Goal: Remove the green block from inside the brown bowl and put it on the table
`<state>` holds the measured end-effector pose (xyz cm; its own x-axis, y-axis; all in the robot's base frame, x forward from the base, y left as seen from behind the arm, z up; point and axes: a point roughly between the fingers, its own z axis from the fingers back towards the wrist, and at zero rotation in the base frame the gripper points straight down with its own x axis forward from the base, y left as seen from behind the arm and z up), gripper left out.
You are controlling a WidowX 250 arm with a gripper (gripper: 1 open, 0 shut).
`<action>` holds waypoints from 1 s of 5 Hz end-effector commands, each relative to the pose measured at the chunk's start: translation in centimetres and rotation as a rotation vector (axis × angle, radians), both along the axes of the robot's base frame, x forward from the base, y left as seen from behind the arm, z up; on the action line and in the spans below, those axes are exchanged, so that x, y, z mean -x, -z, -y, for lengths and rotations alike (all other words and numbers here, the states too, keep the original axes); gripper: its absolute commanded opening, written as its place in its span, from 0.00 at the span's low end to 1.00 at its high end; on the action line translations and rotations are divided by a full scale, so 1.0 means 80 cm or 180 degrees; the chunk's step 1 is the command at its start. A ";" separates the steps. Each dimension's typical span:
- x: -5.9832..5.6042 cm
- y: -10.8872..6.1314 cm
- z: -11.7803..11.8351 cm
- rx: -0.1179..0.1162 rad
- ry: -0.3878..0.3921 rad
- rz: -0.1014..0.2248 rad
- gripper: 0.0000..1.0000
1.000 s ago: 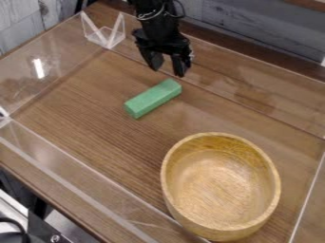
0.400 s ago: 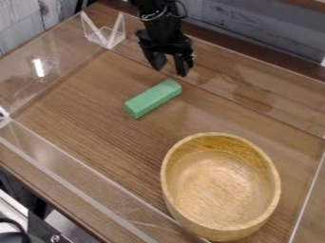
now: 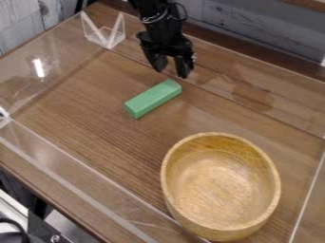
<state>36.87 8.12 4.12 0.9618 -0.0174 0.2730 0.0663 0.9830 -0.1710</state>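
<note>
The green block lies flat on the table, left of centre and well outside the brown bowl. That bowl sits at the front right, and nothing is inside it. My gripper hangs behind the block, a short way above the tabletop. Its black fingers point down and stand open with nothing between them. It does not touch the block.
Low clear acrylic walls border the table on all sides. A small clear stand sits at the back left, near the arm. The bowl sits close to the front right wall.
The gripper has drifted very slightly down and to the right. The block and bowl have not moved.
</note>
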 end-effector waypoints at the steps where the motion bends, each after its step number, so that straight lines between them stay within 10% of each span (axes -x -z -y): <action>1: -0.009 -0.019 -0.009 -0.0049 -0.0030 0.0188 1.00; 4: -0.004 -0.006 -0.009 -0.0030 -0.0020 0.0188 1.00; 5: -0.005 -0.003 -0.008 -0.0023 -0.0023 0.0183 0.00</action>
